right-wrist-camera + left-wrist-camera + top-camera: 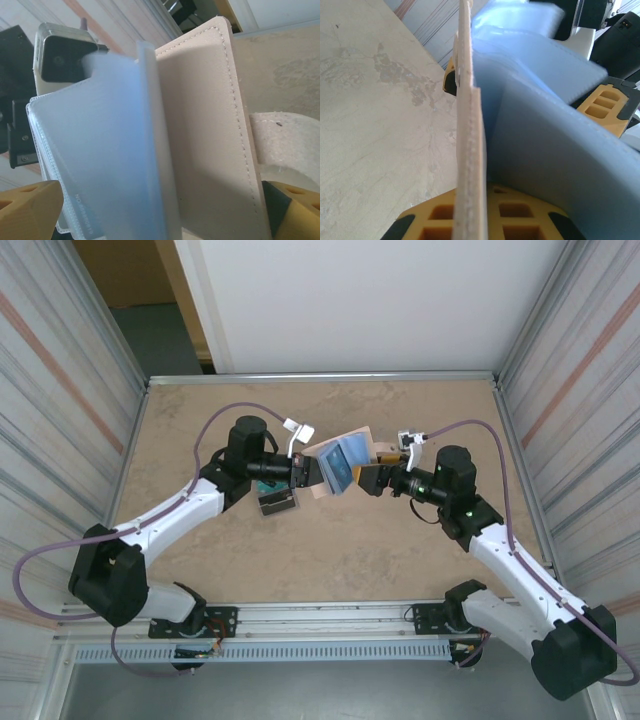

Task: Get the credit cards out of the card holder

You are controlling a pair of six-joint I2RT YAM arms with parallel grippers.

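The card holder [338,462], beige outside with pale blue lining, hangs opened above the middle of the table. My left gripper [306,472] is shut on its beige cover [470,150], with the yellow fingers [520,222] on either side of the edge. The blue pockets [545,125] fan out toward the right arm. My right gripper [368,478] is open, its yellow fingers [25,210] far apart with the holder's cover [210,125] and blue pockets [100,150] between them. Faint print shows on a sleeve or card [82,217] in the pockets.
A flat teal-and-dark rectangle [278,502] lies on the tan table [330,560] just below the left gripper. Corrugated walls [60,390] close in both sides, and a rail [320,615] runs along the near edge.
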